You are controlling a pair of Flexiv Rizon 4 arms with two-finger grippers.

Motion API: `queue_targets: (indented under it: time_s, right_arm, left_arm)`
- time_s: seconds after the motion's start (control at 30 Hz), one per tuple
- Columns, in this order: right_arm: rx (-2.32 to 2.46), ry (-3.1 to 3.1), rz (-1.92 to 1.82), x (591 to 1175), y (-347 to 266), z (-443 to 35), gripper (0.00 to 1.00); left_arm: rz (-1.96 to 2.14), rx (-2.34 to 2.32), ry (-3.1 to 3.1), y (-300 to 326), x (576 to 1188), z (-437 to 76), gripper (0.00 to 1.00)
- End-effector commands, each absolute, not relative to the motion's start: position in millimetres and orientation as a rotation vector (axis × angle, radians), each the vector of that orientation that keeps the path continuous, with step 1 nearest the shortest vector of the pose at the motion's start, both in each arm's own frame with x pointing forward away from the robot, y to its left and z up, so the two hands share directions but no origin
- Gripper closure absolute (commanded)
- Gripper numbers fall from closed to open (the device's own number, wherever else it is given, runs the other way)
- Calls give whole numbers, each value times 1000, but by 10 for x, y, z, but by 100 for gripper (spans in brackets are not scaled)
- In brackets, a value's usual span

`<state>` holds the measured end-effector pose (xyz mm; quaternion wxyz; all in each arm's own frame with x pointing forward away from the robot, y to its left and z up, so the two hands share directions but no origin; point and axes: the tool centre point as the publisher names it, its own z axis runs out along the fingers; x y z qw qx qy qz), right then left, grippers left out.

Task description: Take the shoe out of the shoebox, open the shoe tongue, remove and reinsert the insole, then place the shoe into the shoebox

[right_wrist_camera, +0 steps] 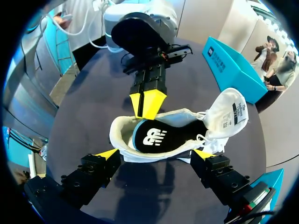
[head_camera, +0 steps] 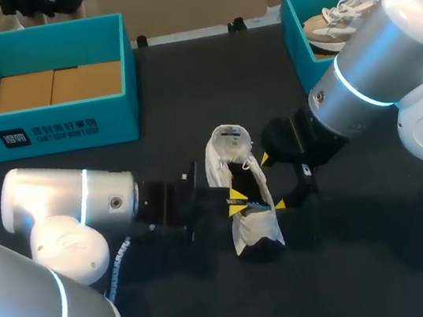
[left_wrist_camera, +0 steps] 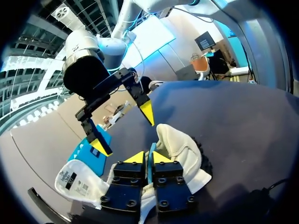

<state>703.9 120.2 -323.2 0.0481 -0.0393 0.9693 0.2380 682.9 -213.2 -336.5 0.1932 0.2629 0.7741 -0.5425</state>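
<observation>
A white shoe (head_camera: 252, 232) lies on the dark table between my arms, its tongue (head_camera: 230, 136) folded back toward the far side. Inside it sits a black insole (right_wrist_camera: 159, 136) with a white logo and a light blue rim. My left gripper (head_camera: 239, 200) comes in from the left and is shut on the insole's blue edge (left_wrist_camera: 150, 161) at the shoe's opening. My right gripper (right_wrist_camera: 155, 153) stands open at the shoe's right side, one yellow tip near each end of the opening, touching nothing. In the left wrist view my right gripper (left_wrist_camera: 124, 129) hangs just ahead of the shoe (left_wrist_camera: 182, 149).
A teal shoebox (head_camera: 47, 127) with brown cardboard in it stands at the back left. A second teal box (head_camera: 296, 34) at the back right holds a beige shoe (head_camera: 334, 22), partly behind my right arm.
</observation>
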Motion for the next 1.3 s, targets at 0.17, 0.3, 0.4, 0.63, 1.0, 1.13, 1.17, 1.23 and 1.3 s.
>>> queue_targets:
  time_s: [0.17, 0.3, 0.4, 0.63, 1.0, 1.13, 1.17, 1.23, 1.3]
  right_arm:
    - [-120, 2954, 727, 7037, 1207, -3242, 0]
    - [-120, 2954, 727, 7037, 1207, -3242, 0]
    - [-120, 2954, 727, 7037, 1207, -3242, 0]
    - [-120, 2954, 727, 7037, 1207, -3242, 0]
    - [-120, 2954, 727, 7037, 1207, -3242, 0]
    - [-120, 2954, 727, 7037, 1207, -3242, 0]
    - [-120, 2954, 727, 7037, 1207, -3242, 0]
    - [-120, 2954, 727, 7037, 1207, -3242, 0]
    - [-120, 2954, 727, 7037, 1207, -3242, 0]
  left_arm:
    - [-1547, 749, 2231, -2231, 6809, -3532, 100]
    - [-1545, 748, 2243, -2244, 6790, -3577, 100]
    - [-1551, 740, 2229, -2202, 6758, -3514, 82]
    - [-1546, 749, 2194, -2096, 6755, -3258, 44]
    - [-1492, 823, 2267, -2037, 6892, -3133, 51]
    - [-1478, 896, 2319, -2050, 6925, -3107, 50]
    - [-1469, 917, 2331, -2052, 6928, -3097, 50]
    - [-1457, 942, 2354, -2048, 6935, -3079, 47]
    - [-1447, 974, 2376, -2037, 6955, -3064, 42]
